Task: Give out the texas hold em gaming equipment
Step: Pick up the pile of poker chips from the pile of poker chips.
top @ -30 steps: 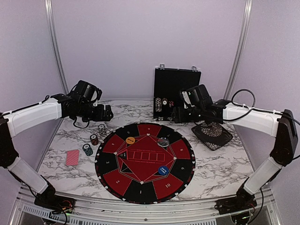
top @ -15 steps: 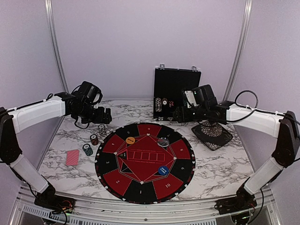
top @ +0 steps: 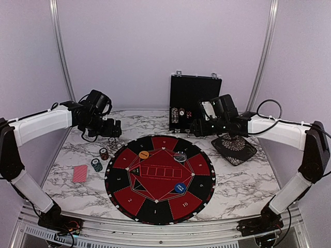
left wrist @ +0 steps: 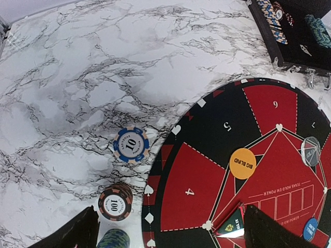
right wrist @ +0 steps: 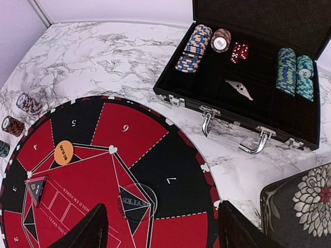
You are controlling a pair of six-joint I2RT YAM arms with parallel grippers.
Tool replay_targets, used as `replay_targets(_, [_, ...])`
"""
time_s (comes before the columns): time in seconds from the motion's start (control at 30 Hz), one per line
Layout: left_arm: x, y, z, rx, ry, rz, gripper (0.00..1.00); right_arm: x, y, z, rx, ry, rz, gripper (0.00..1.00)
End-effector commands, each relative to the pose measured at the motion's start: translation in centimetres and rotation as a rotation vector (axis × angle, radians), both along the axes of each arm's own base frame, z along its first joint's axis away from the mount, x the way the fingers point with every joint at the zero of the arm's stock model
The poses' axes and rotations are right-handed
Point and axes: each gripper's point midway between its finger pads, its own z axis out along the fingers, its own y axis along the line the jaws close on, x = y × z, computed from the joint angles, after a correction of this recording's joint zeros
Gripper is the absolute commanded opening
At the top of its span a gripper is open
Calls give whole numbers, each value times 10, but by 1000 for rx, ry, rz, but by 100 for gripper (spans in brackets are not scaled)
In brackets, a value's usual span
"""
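Nearest me, the red-backed cards (top: 79, 173) lie left of the mat (top: 155, 209), with what look like teal and red chip stacks (top: 96, 165) just beyond. Both tools hang spread and empty: the left gripper (left wrist: 170, 238) near a blue chip (left wrist: 131, 145), the right gripper (right wrist: 163, 235) before the open case (top: 195, 93).

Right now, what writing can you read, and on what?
"10": blue-and-white poker chip.
"100": black-and-red chip stack.
"BIG BLIND": orange button disc.
"4", "5", "6", "TEXAS HOLD EM POKER": round mat.
"DEALER": clear disc.
Blue disc: lettering too blurred to read.
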Motion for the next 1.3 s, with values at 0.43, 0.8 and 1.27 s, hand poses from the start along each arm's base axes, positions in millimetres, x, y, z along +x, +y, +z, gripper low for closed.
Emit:
replay_targets(0.43, [19,16,-40,66,130,31,83,13,6,-2,-18,-5,26,69])
replay_targets(0.8, [37,16,-51,81,150,42,77,12,6,-1,-20,-7,28,69])
replay_targets(1.27, [45,16,-70,86,196,25,68,12,6,-3,-23,-3,29,69])
